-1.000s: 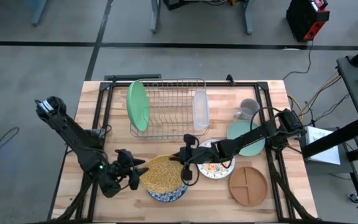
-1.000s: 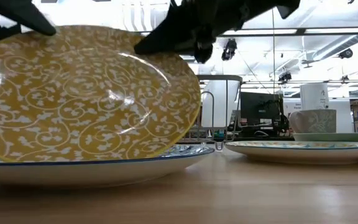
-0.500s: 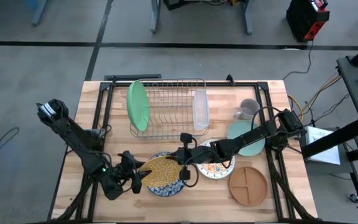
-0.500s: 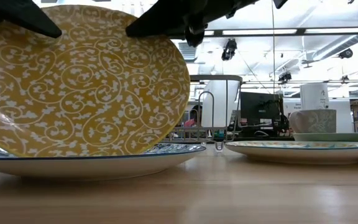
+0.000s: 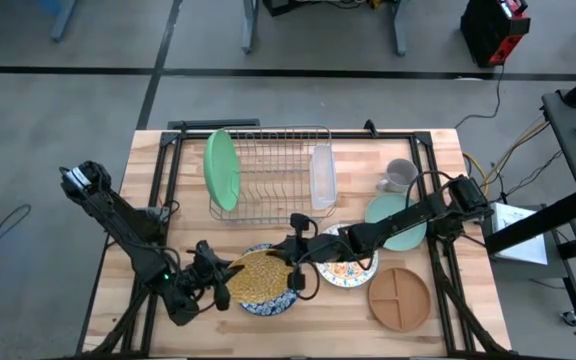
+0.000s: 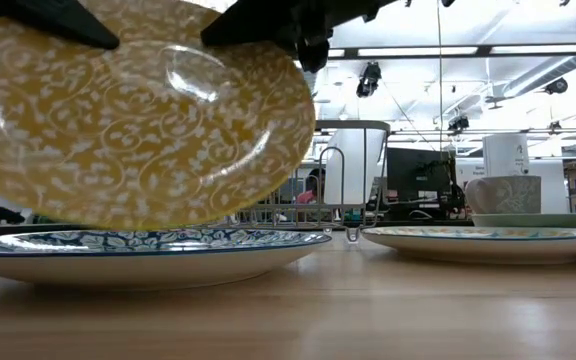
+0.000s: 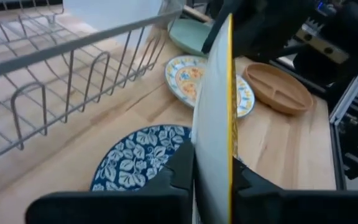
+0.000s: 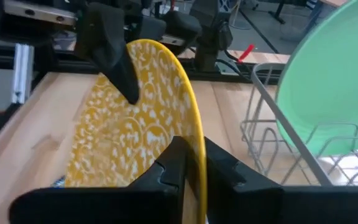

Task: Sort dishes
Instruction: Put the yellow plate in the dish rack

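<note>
The left hand grips the gold plate by its rim, one dark finger against each face; the plate stands on edge, seen almost edge-on, its yellow rim a thin line rising from the hand; under the hand and just beyond it a blue plate with a white leaf pattern lies flat on the wooden tabletop; farther out lies the floral plate, partly hidden behind the gold one; near it sits the brown divided plate; a pale teal plate lies farthest off; the wire dish rack stands to one side; another dark arm reaches the gold plate's far rim.
</note>
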